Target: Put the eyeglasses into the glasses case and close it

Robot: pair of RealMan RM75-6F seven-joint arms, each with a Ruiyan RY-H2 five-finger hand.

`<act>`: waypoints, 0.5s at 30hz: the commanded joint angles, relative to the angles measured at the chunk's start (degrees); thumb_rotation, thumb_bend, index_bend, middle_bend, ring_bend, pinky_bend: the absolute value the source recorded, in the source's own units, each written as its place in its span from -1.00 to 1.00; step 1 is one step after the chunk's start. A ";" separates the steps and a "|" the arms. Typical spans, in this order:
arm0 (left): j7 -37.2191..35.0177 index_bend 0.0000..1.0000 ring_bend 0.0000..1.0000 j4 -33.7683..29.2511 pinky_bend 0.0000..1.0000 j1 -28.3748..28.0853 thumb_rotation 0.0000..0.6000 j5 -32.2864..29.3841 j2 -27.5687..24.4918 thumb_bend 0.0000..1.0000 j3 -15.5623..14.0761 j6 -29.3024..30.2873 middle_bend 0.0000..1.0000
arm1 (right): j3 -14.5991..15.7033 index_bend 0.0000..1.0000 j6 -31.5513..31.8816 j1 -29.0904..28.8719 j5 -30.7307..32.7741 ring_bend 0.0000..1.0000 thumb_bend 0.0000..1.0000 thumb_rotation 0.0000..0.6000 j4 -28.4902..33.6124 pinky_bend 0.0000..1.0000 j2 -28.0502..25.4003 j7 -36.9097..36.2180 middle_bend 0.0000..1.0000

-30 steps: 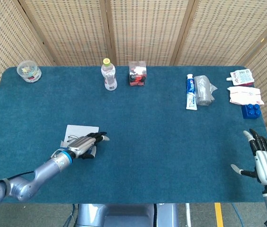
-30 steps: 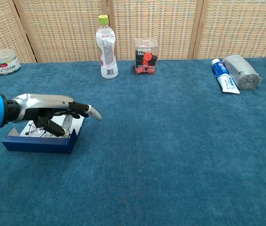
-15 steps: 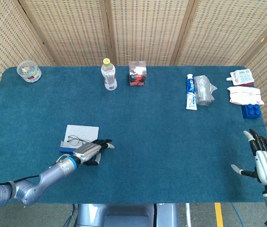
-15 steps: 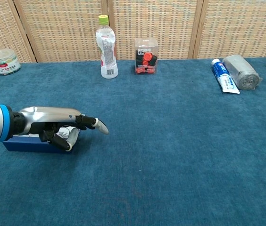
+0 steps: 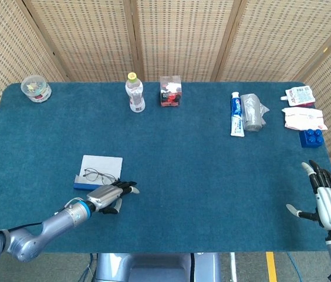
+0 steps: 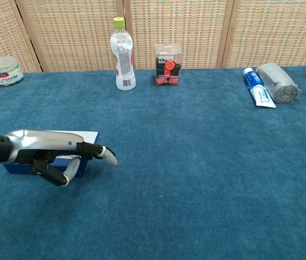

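Silver and black, the left hand (image 5: 110, 195) hovered low over the blue cloth just at the near edge of the glasses case (image 5: 100, 171), on the robot's side of it. It held nothing; its fingers were loosely curled under, one stretched forward past the case's near corner. From the chest view the same left hand (image 6: 55, 154) stood in front of the case's dark blue wall (image 6: 17, 166), hiding much of it; whether the curled fingers touched that wall could not be told.

The eyeglasses (image 5: 99, 175) lay inside the open case, on its white lining, thin wire frame, lenses side by side. The case sat flat on the table (image 5: 183, 153), lid not closed.

The right hand (image 5: 328, 201) hung at the table's near right corner, well apart from the case, empty, fingers spread and thumb out to the side.

Along the far edge stood a small lidded tub (image 5: 36, 89) at the left, a clear bottle (image 5: 134, 94) with a yellow cap, and beside it a clear box (image 5: 170, 91) of red and black pieces. Farther right lay a toothpaste tube (image 5: 236, 114) just beside a grey roll (image 5: 252, 111), then white packets (image 5: 302, 117) and a blue block (image 5: 312, 137). Woven cane panels (image 5: 177, 35) backed the scene.
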State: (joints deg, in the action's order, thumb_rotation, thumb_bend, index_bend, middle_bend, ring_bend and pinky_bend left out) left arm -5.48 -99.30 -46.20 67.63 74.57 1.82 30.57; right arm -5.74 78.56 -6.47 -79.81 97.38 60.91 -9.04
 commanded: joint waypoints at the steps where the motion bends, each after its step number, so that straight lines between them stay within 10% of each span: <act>1: -0.26 -0.73 -1.00 -0.54 -1.00 0.08 1.00 0.48 -0.92 0.94 -0.66 -0.40 -1.00 | 0.01 -1.00 -0.01 0.01 0.01 -1.00 -1.00 1.00 -0.02 -1.00 0.01 -0.01 -1.00; 15: -2.68 -0.73 -1.00 -2.68 -1.00 2.29 1.00 5.00 -7.24 0.94 -4.75 -1.41 -1.00 | -0.04 -1.00 0.08 0.05 0.08 -1.00 -1.00 1.00 0.01 -1.00 0.02 -0.13 -1.00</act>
State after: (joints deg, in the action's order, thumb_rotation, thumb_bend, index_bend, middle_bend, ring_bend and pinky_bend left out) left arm -7.93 -101.88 -44.27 72.22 67.83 -2.58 28.92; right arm -5.77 78.64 -6.42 -79.73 97.38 60.93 -9.17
